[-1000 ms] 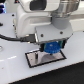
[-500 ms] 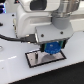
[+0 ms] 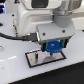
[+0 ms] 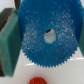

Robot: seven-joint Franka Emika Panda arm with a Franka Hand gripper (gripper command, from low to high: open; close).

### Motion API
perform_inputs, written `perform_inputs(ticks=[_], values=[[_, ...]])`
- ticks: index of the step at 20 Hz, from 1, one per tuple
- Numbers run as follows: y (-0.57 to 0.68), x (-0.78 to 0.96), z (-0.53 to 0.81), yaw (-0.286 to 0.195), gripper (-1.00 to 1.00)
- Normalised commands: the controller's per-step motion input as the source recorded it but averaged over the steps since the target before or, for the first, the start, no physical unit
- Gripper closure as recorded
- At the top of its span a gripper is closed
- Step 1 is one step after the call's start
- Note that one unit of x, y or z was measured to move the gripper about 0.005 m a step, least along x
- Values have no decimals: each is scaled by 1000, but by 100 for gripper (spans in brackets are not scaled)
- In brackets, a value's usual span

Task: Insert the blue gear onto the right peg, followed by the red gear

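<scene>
My gripper (image 3: 54, 48) is shut on the blue gear (image 3: 53, 47) and holds it flat, just above the right part of the grey, black-bordered plate (image 3: 37, 59). In the wrist view the blue gear (image 4: 47, 37) fills most of the frame, its centre hole facing the camera. A dark finger pad (image 4: 7, 42) presses against its rim. The red gear (image 4: 36, 80) shows as a small red piece on the white surface beyond the blue gear's teeth. The right peg is hidden under the gear and gripper. I can make out its twin.
The white robot body (image 3: 30, 20) and a black cable (image 3: 12, 37) stand behind the plate on the exterior view's left. The plate lies on a white table (image 3: 15, 70).
Almost nothing has changed. The gripper stays over the plate's right part with the blue gear held in it.
</scene>
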Motion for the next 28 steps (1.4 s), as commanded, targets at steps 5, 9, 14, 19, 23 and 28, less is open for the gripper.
perform_inputs(ticks=[5,9,14,19,23,28], values=[[-2,268,-78,0,100],[3,277,-101,0,100],[-3,332,-18,0,100],[6,-36,147,0,100],[-61,-23,111,0,100],[0,353,39,0,100]])
